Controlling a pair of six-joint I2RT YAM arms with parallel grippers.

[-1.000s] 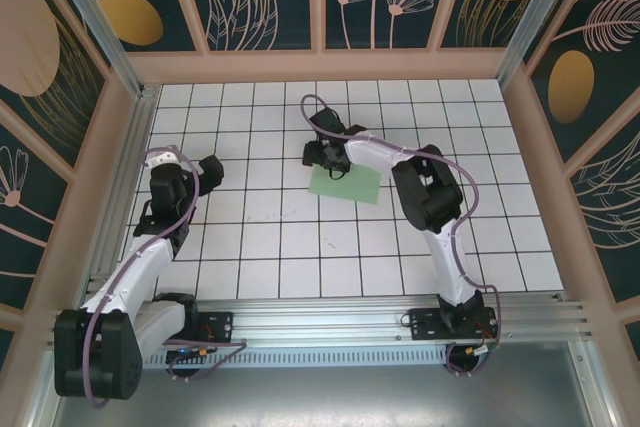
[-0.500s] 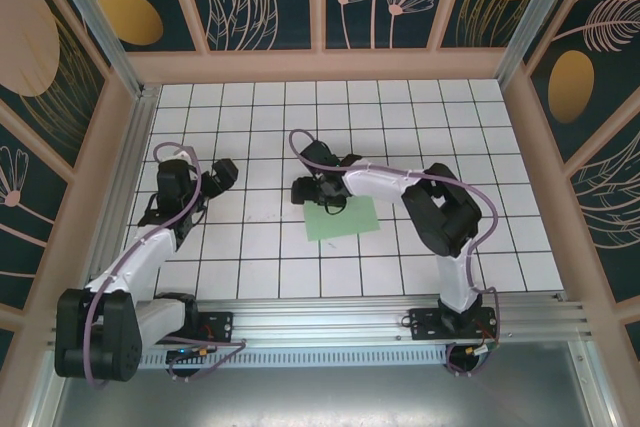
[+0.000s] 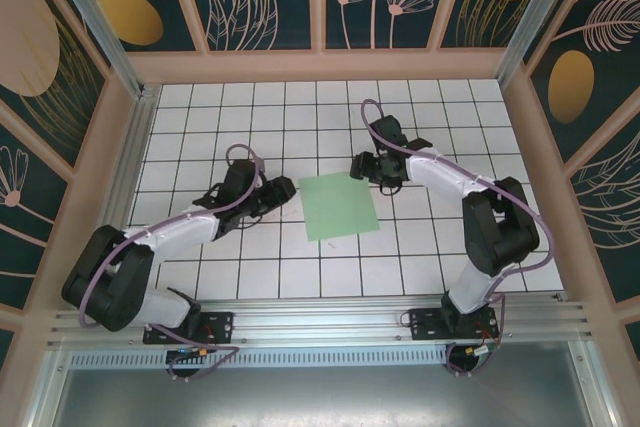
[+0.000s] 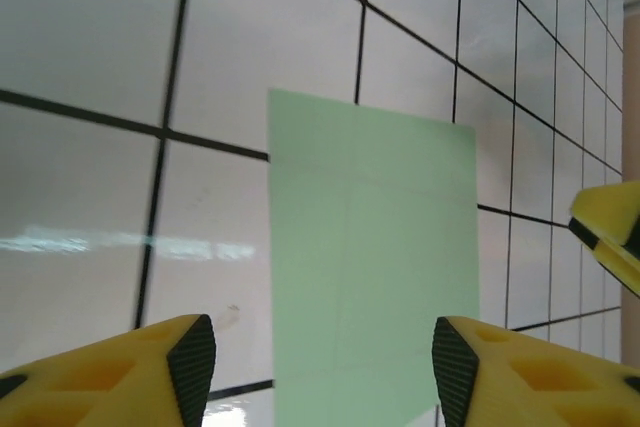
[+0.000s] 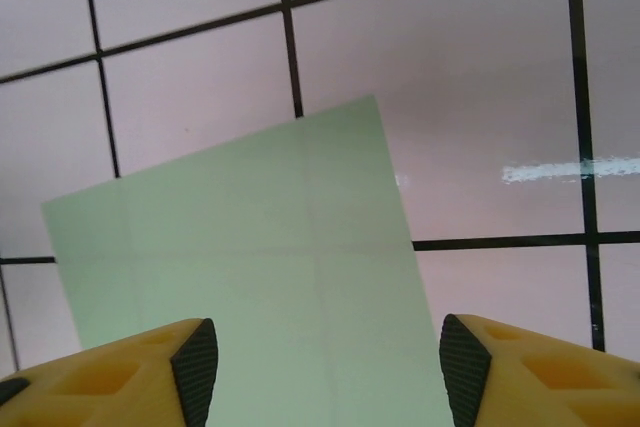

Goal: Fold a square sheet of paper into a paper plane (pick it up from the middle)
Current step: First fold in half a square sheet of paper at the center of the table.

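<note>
Square sheet of paper (image 3: 338,206) lay flat, unfolded, at frame centre. Left gripper (image 3: 283,190) beside its left edge, right gripper (image 3: 358,164) near its upper-right corner, fingers apart, empty. All folding remained.

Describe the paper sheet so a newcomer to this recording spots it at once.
Look at the white tiled table inside the walled cell. Near its middle lies the square sheet of paper. It alone is flat and light green against the black-lined white tiles.
</note>
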